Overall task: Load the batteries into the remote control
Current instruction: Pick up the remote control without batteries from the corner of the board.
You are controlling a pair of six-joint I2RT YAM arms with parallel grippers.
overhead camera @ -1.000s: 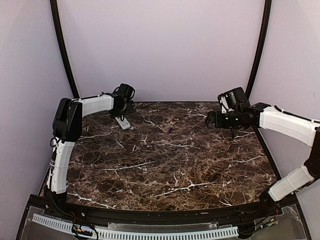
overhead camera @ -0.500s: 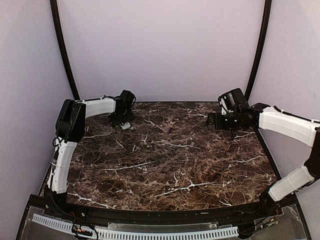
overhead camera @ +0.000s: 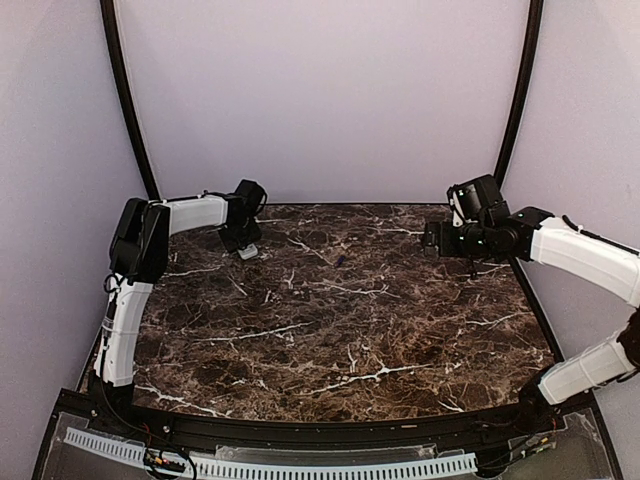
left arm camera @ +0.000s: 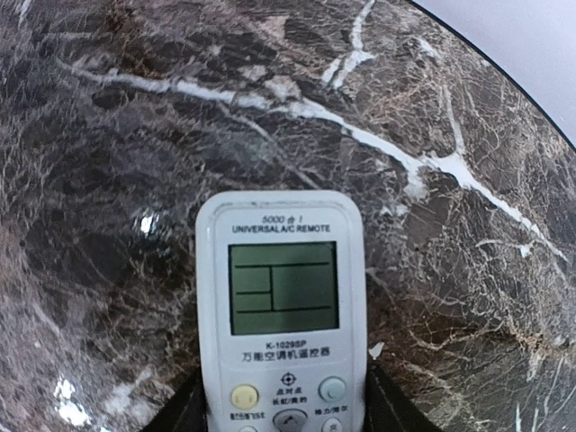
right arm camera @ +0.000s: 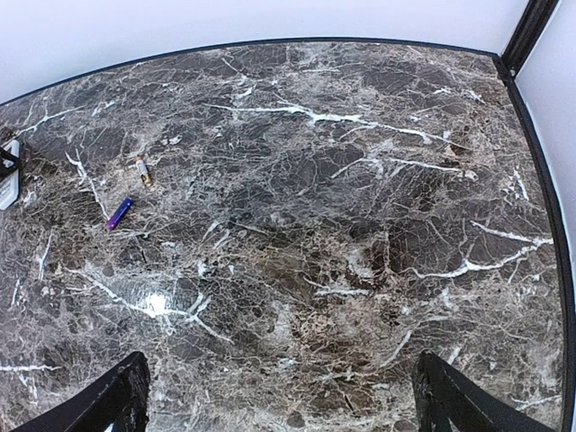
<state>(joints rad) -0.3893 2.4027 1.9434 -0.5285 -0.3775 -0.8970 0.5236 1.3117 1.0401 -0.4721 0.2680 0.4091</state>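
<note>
Batteries (right arm camera: 120, 212): two lie loose on the table (right arm camera: 360, 270), right of the remote control (left arm camera: 281, 306) and between it and the right tool (right arm camera: 281, 378), touching neither.
Remote control: flat on the table, screen side up. The battery slot is probably underneath, so it needs turning.
Left tool (left arm camera: 286, 412): one finger stands at each long side of the remote control. I cannot tell if they press it.
Right tool: fingers spread wide and empty, well to the right of the remote control, probably ready for a battery.

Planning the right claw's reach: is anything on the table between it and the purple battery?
Nothing visible. In the right wrist view, only bare table lies between the open right claw and the purple battery. A second battery lies just beyond it, apart; the remote control is off at the left edge.
</note>
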